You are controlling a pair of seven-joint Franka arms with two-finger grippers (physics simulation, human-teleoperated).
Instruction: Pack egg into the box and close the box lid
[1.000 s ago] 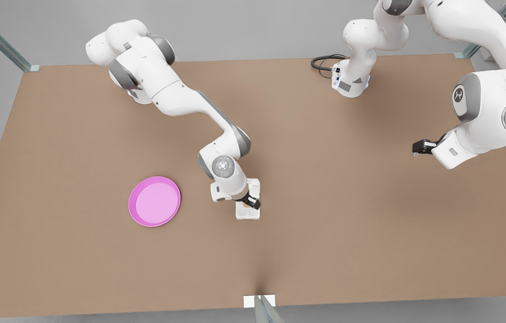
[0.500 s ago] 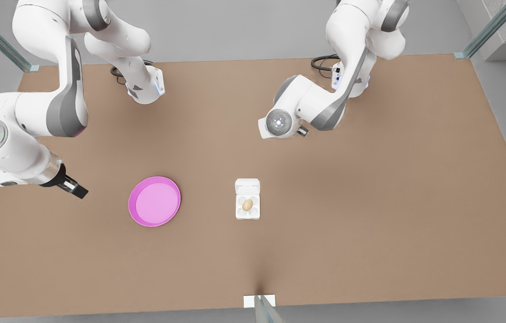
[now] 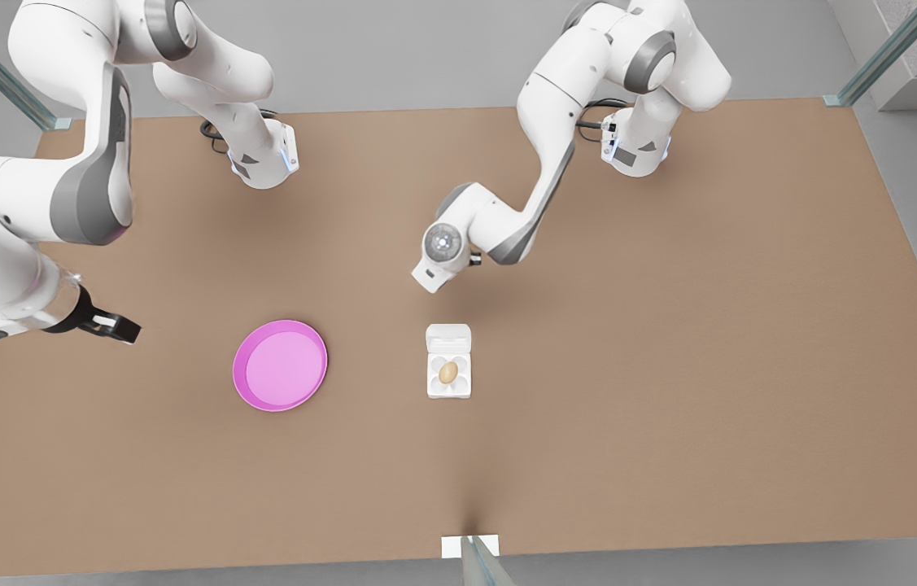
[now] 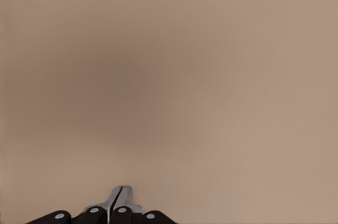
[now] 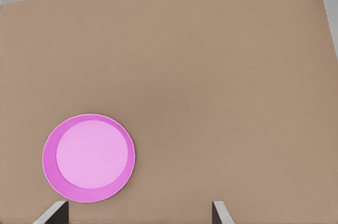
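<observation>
The white box (image 3: 463, 390) sits mid-table with its lid (image 3: 448, 337) lying open and flat on the far side. A tan egg (image 3: 448, 372) rests in the tray, about its middle. My right gripper (image 3: 121, 329) hovers at the front view's left, open and holding nothing, pointing toward the pink plate; in the right wrist view its fingers (image 5: 57, 212) stand wide apart. My left arm's hand (image 3: 431, 275) hangs just beyond the lid. In the left wrist view my left gripper (image 4: 120, 197) is shut over bare table.
A round pink plate (image 3: 280, 365) (image 5: 88, 158) lies on the brown table (image 3: 670, 366) between the right gripper and the box. Both arm bases stand at the far edge. A small white bracket (image 3: 469, 546) marks the near edge.
The right gripper let go of the egg into the tray and pulled away to the front view's left. The left arm swung in from the far right toward the box lid.
</observation>
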